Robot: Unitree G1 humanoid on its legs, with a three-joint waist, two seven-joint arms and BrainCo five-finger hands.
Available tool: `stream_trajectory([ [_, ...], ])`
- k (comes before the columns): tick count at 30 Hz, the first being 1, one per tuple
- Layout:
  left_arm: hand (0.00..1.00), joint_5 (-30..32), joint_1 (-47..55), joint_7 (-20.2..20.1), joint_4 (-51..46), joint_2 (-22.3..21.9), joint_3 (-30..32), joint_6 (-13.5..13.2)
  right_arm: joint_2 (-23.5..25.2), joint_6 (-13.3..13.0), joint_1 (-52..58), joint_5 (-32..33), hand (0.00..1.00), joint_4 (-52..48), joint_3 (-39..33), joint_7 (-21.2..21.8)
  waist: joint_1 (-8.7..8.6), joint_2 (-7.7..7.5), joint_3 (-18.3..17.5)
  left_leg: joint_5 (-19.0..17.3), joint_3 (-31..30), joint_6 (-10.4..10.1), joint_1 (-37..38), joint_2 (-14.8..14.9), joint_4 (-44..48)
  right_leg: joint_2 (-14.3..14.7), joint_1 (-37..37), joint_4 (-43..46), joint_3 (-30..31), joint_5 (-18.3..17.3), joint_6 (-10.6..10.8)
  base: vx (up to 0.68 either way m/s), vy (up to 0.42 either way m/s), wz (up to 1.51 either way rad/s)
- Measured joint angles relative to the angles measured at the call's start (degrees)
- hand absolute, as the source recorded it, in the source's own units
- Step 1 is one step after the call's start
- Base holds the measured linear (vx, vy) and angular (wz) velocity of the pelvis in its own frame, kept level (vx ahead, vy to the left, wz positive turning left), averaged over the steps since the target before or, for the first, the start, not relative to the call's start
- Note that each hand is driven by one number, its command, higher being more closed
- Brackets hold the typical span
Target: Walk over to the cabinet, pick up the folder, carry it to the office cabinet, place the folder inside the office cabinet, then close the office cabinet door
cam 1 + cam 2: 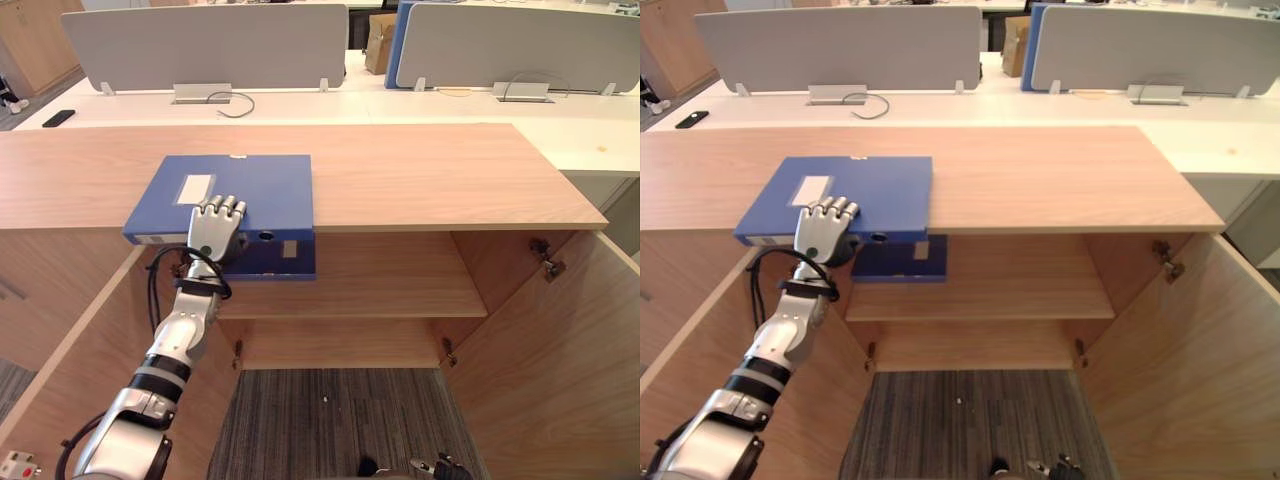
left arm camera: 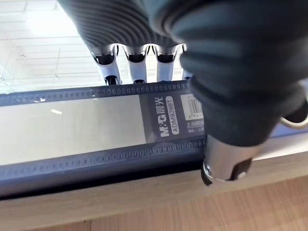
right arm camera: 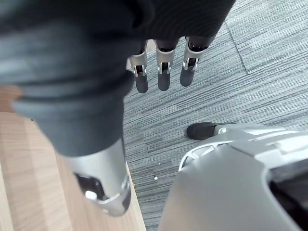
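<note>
A blue folder (image 1: 240,190) with a white label lies flat on the wooden cabinet top (image 1: 430,170), left of the middle, and its spine sticks out past the front edge. My left hand (image 1: 215,228) comes up from below and holds that edge. Its fingers lie curled over the top cover and its thumb (image 2: 226,163) presses under the spine (image 2: 72,130). My right hand (image 3: 163,77) hangs low over grey carpet with relaxed fingers and holds nothing.
Below the top, the cabinet stands open, with a shelf (image 1: 390,280) inside and doors swung out at left (image 1: 60,330) and right (image 1: 560,360). Behind it is a white desk (image 1: 300,105) with grey screens (image 1: 200,45), cables and a black device (image 1: 58,118).
</note>
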Motion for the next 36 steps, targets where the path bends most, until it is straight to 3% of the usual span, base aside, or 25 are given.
stream_trajectory([
  [11, 1.00, 0.0, -1.1, 0.1, 0.0, 0.2, 0.1, 1.0, 0.0, 0.0, 0.1, 0.1, 0.00, 0.0, 0.0, -0.2, -0.73, 0.07, 0.1, -0.2, 0.0, 0.0, 0.0, 0.2, 0.8, 0.0, 0.3, 0.0, 0.1, 0.1, -0.1, -0.02, -0.005, -0.01],
  [15, 1.00, -0.7, 4.3, -0.8, -12.8, -2.3, 1.2, 0.8, 0.1, 0.0, 0.4, 0.1, 0.00, 0.1, -0.1, -0.2, -0.53, 0.15, 0.1, -0.3, -0.1, 0.0, 0.0, 0.1, 0.7, -0.1, 0.3, 0.0, 0.0, 0.1, -0.1, 0.00, 0.000, 0.00],
  [18, 1.00, -4.2, 9.5, -0.9, -24.7, -8.3, 1.3, -1.6, 0.4, 0.1, 1.1, 0.1, 0.00, 0.2, -1.0, -0.6, 0.38, 0.17, 0.2, -0.4, -0.3, 0.2, -0.4, 0.0, 0.9, -0.5, 0.4, 0.2, -0.1, 0.1, -0.1, 0.00, 0.000, 0.04],
  [21, 1.00, -14.0, 13.6, -1.2, -35.2, -15.1, 1.2, -6.2, 0.7, 0.1, 1.3, 1.1, 0.00, 0.3, -1.7, -0.7, 0.93, 0.24, 0.2, -0.7, -0.7, 0.6, -1.1, -0.3, 1.6, -0.9, 0.2, 0.3, -0.2, 0.2, 0.0, -0.02, 0.001, 0.04],
  [23, 1.00, -22.6, 15.6, -1.9, -40.3, -18.5, 1.1, -9.8, 0.8, 0.0, 1.4, 6.0, 0.00, 0.0, -1.7, -0.7, 0.95, 0.34, 0.1, -0.8, -0.6, 0.7, -1.1, -0.4, 1.9, -0.9, 0.2, 0.3, 0.0, 0.3, 0.2, -0.06, -0.010, -0.04],
  [24, 1.00, -28.3, 16.5, -2.7, -42.5, -19.9, 1.1, -11.9, 1.0, -0.1, 1.8, 9.3, 0.00, -1.8, -1.7, -0.7, 0.95, 0.39, 0.1, -0.9, -0.3, 0.7, -1.1, -0.4, 1.9, -0.9, 0.1, 0.3, 0.3, 0.3, 0.2, -0.07, -0.011, -0.08],
  [26, 1.00, -33.8, 17.0, -4.0, -43.8, -20.5, 1.1, -13.9, 1.3, -0.4, 3.3, 12.1, 0.00, -6.2, -1.7, -0.8, 0.92, 0.58, 0.0, -1.1, 0.3, 0.8, -1.2, -0.3, 1.9, -0.8, -0.3, 0.3, 1.0, 0.3, 0.3, -0.06, -0.007, -0.19],
  [31, 1.00, -50.3, 18.6, -8.7, -49.0, -21.3, 2.9, -17.5, 2.8, -2.3, 6.9, 17.2, 0.00, -30.5, -4.4, -2.3, -0.31, 1.82, -0.1, -1.2, 3.2, 0.4, -2.2, -0.2, 2.5, -0.2, -3.0, 0.4, 3.8, 1.0, 0.2, -0.02, -0.010, -0.31],
  [33, 1.00, -60.1, 19.0, -12.0, -51.0, -21.8, 4.1, -19.5, 5.1, -3.2, 7.3, 18.5, 0.00, -42.0, -7.6, -3.6, -0.93, 1.94, 0.0, -1.3, 4.0, 0.2, -2.2, 0.3, 2.7, 0.4, -3.4, 0.4, 4.5, 1.1, 0.1, 0.01, -0.040, -0.18],
  [36, 1.00, -68.7, 19.2, -15.0, -53.6, -23.4, 6.1, -21.5, 8.4, -4.5, 7.7, 18.2, 0.00, -56.9, -11.3, -5.9, -1.38, 2.06, 0.0, -1.4, 4.6, 0.2, -2.5, 0.5, 2.7, 0.7, -4.0, 0.4, 4.9, 1.1, 0.1, 0.02, -0.030, -0.12],
])
